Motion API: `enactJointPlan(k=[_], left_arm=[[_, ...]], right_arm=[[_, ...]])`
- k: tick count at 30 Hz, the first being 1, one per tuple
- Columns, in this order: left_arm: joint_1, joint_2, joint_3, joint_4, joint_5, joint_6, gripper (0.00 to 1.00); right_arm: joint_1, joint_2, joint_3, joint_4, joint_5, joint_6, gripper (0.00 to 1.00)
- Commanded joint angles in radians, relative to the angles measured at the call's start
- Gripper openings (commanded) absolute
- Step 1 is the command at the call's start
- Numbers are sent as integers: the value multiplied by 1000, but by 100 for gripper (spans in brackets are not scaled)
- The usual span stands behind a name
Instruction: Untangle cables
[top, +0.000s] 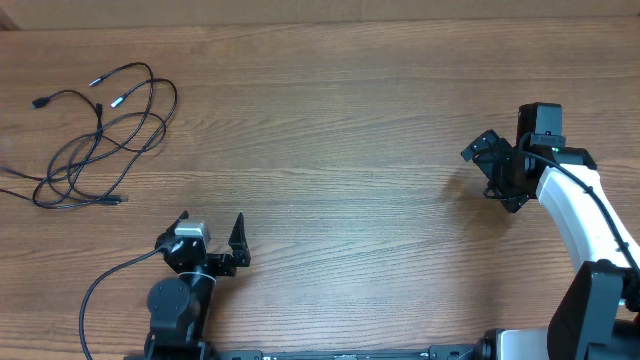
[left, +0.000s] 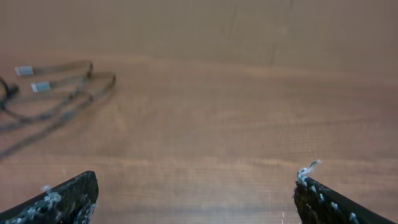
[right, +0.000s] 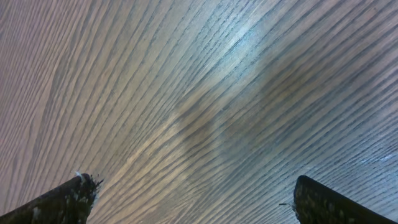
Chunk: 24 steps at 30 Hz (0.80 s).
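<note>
The cables (top: 100, 140) are thin black cords tangled in loose loops at the far left of the wooden table, with small plug ends, some silver-tipped. They show blurred at the upper left of the left wrist view (left: 59, 93). My left gripper (top: 210, 235) is open and empty near the front edge, well short of the tangle; only bare wood lies between its fingers (left: 196, 196). My right gripper (top: 490, 170) is open and empty at the far right, over bare wood (right: 193, 196).
The wooden table (top: 340, 130) spans the whole view. A thicker black cable (top: 100, 290) runs from the left gripper's wrist toward the front edge. The white right arm (top: 585, 220) stands at the right edge.
</note>
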Motion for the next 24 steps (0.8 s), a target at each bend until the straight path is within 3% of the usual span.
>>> enactJointPlan(k=[1,24], left_arm=[[11,-82,-4,-6,-10,67,100],[11,-97,-3,-2,-13,78,99]], right_arm=[[-1,-10,14,6,10,0,100],[-1,-10,14,6,10,0,100]])
